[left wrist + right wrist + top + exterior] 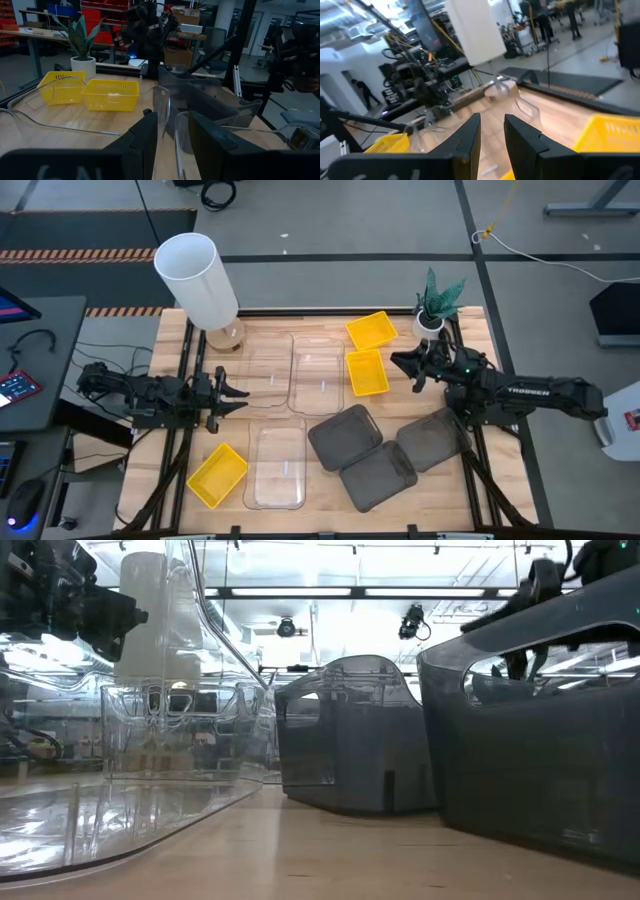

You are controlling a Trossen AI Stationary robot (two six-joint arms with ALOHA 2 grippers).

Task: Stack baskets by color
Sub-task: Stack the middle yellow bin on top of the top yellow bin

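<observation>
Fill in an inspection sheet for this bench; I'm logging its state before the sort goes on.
Surface: wooden table, bare wood between the bins.
Job's things: three yellow baskets, three clear baskets, three grey baskets; none stacked, all single on the wood.
Clutter: white cylinder at the far left corner; potted plant at the far right.
Grippers: left gripper slightly open at a clear basket's edge; right gripper slightly open beside a yellow basket; neither holds anything.
Cables: cable on the floor beyond the table.
Surroundings: desk with a screen at left; person in the room behind.
</observation>
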